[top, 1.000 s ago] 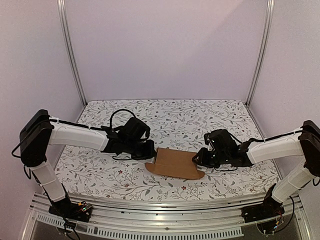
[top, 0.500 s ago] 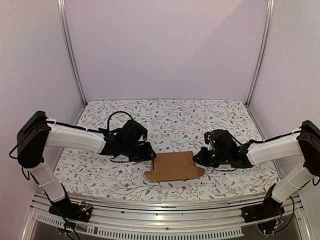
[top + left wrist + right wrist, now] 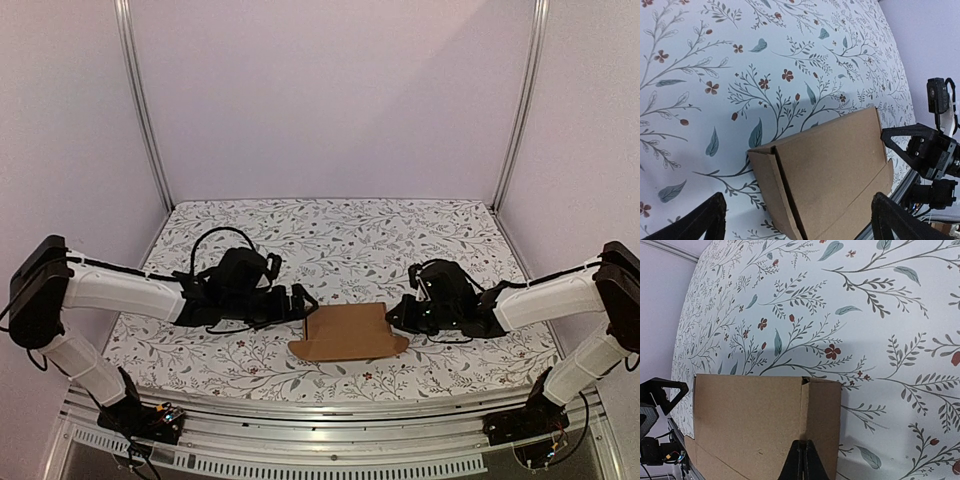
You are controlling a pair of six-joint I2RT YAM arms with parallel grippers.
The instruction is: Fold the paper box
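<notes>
We see the box on the table, with the left gripper just left of it and the right gripper at its right end.

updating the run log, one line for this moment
left jaws: open, off paper box | right jaws: shut on its right end

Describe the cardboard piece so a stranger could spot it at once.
On the floral-patterned table, look near the front edge, between the left gripper and the right gripper. There lies the paper box, a partly folded cardboard sheet: the only plain brown thing on that busy pattern.
</notes>
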